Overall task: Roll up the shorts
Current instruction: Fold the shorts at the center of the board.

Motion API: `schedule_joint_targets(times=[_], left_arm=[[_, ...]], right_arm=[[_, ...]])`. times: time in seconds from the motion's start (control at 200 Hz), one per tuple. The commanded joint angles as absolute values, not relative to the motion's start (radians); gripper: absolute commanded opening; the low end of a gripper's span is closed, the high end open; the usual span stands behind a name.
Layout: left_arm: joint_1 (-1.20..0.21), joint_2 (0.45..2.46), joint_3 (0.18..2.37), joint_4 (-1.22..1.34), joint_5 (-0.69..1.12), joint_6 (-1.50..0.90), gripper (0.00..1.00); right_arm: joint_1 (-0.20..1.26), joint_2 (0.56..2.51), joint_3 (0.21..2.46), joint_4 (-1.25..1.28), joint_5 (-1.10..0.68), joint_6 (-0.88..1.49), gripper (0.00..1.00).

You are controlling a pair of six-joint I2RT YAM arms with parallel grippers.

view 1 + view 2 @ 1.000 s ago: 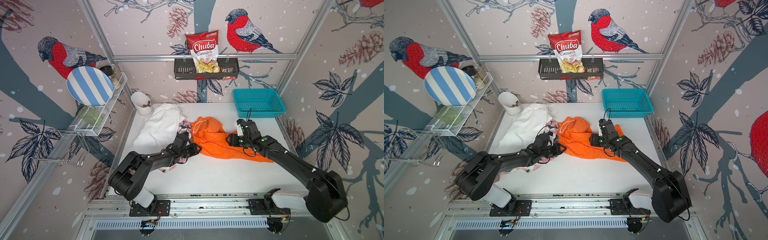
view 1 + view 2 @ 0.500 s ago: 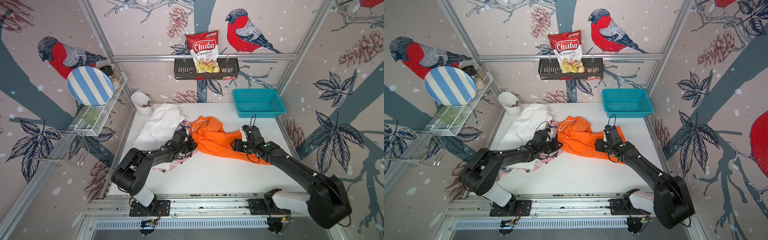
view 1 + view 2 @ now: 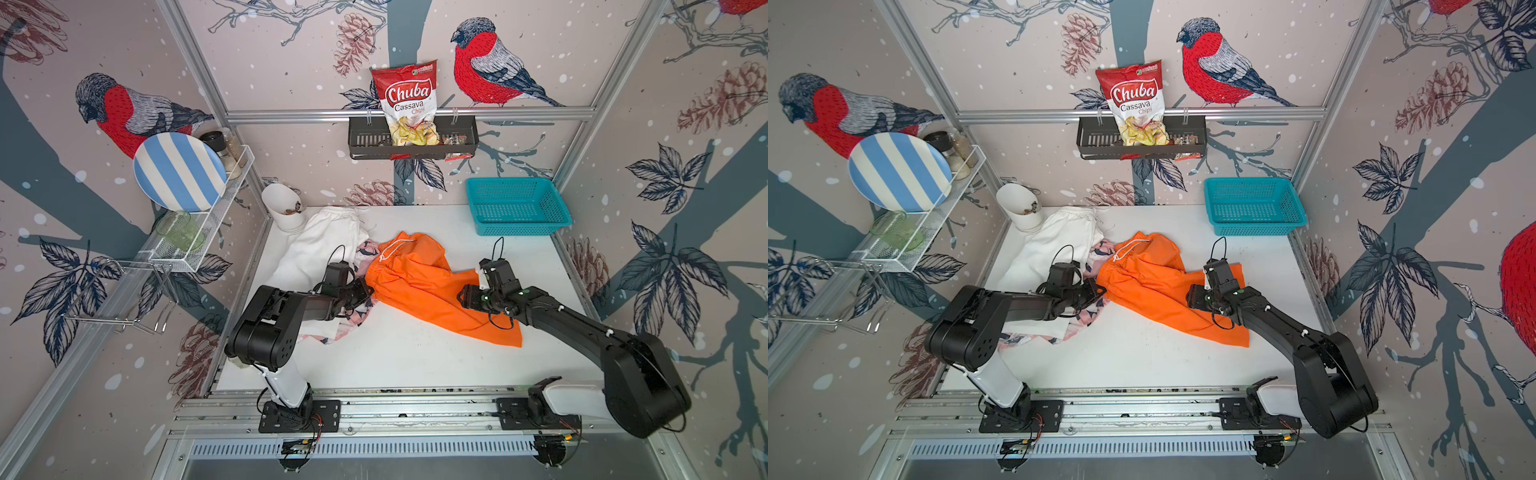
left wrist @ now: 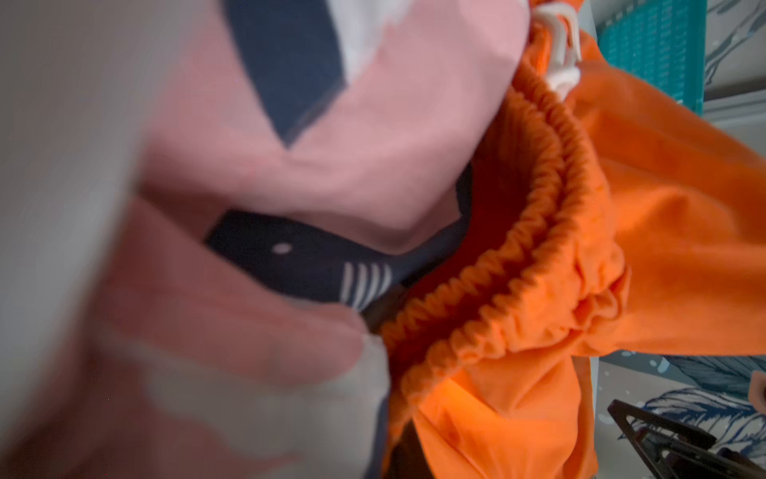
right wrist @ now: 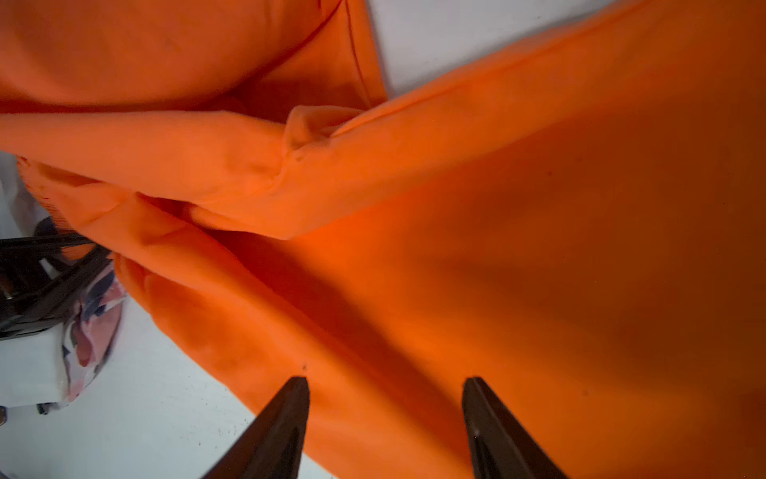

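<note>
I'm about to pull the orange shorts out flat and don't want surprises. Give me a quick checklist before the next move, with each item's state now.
1. Waistband grip: left gripper shut on orange shorts, ok.
2. Stray cloth: pink shorts press against that waistband; caught or not, cannot tell.
3. Second grip: right gripper open over the orange leg, not ok.
4. Flatness: orange shorts bunched and folded, not ok.
5. Separation: white shorts lie apart from the orange, ok.
</note>
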State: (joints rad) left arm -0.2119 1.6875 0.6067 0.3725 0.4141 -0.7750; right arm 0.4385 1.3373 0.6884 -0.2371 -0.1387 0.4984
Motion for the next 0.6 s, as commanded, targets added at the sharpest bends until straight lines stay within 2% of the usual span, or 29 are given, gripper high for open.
schedule_joint_targets(times=[0.0, 0.135, 0.305, 0.45, 0.595], left_arm=[[-0.141, 1.646, 0.578, 0.23, 0.327, -0.722, 0.0], [-0.112, 1.576, 0.576, 0.181, 0.308, -0.707, 0.0], [-0.104, 1.468, 0.56, 0.141, 0.286, -0.718, 0.0], [-0.119, 1.407, 0.573, 0.107, 0.31, -0.713, 0.0], [-0.208, 1.369, 0.632, 0.052, 0.294, -0.711, 0.0]], right_arm=[[0.427, 1.359, 0.674, -0.181, -0.136, 0.521, 0.63], [0.415, 1.419, 0.661, -0.107, -0.18, 0.53, 0.63], [0.406, 1.583, 0.721, 0.006, -0.266, 0.522, 0.62], [0.39, 1.747, 0.84, 0.057, -0.319, 0.51, 0.61], [0.344, 1.913, 1.013, 0.06, -0.366, 0.497, 0.58]])
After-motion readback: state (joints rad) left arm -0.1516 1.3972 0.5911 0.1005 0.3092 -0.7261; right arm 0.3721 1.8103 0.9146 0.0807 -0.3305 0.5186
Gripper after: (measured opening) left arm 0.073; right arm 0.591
